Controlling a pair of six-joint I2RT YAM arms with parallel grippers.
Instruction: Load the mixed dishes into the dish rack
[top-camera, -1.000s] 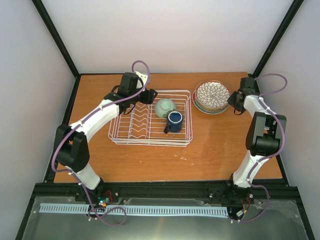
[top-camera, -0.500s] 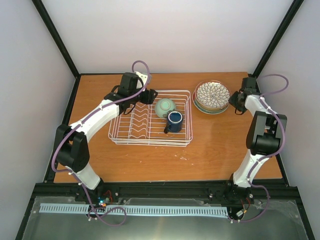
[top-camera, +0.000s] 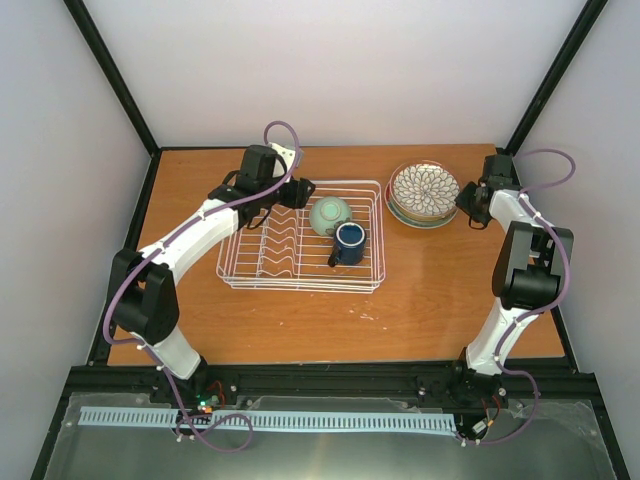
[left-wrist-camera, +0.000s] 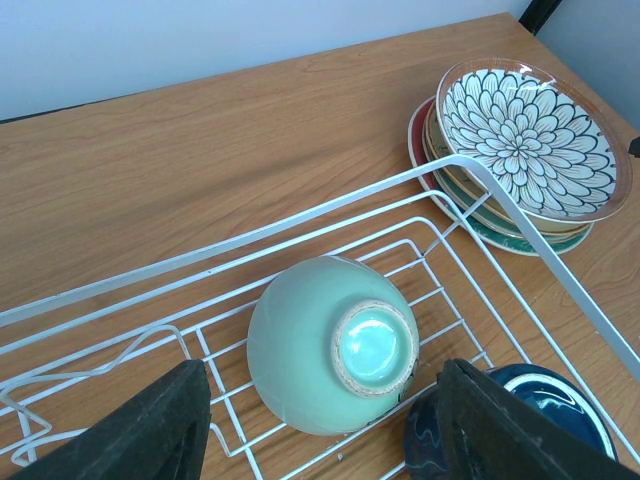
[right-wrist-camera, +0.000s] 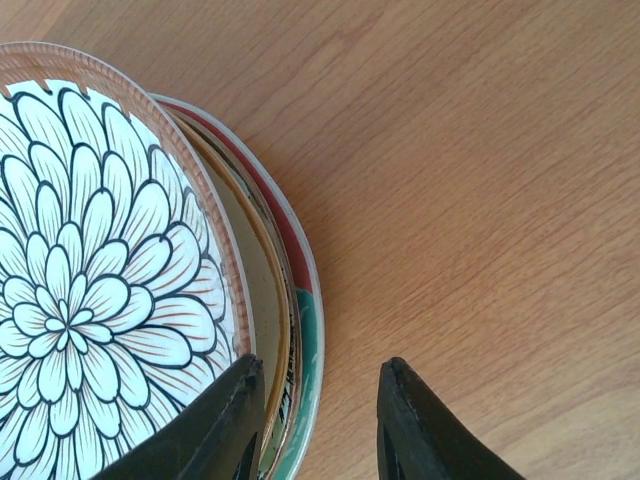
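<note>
- The right pincer (right-wrist-camera: 318, 418) has its two dark fingers apart at the right-hand edge of a stack of plates (right-wrist-camera: 297, 330). One finger sits over the stack's rim and the other over the bare counter (right-wrist-camera: 480, 180). Whether either finger touches the plates cannot be told.
- A petal-patterned plate (right-wrist-camera: 90, 280) tops that stack, with a cream rim and a teal-and-red rim showing beneath it.
- The stack sits on the counter to the right of the rack (top-camera: 300, 285), near it but not touching it.
- The left pincer (left-wrist-camera: 320, 425) hangs spread wide over the middle of the rack's far edge, holding nothing.
- Between its fingers in the wrist view lies a pale-green cup (left-wrist-camera: 330, 345), upside down on the rack's wires with its foot ring facing up.
- A dark blue mug (left-wrist-camera: 545, 400) stands upside down just beside the cup, toward the rack's right side.
- The wavy dividers on the rack's left side hold no plates.
</note>
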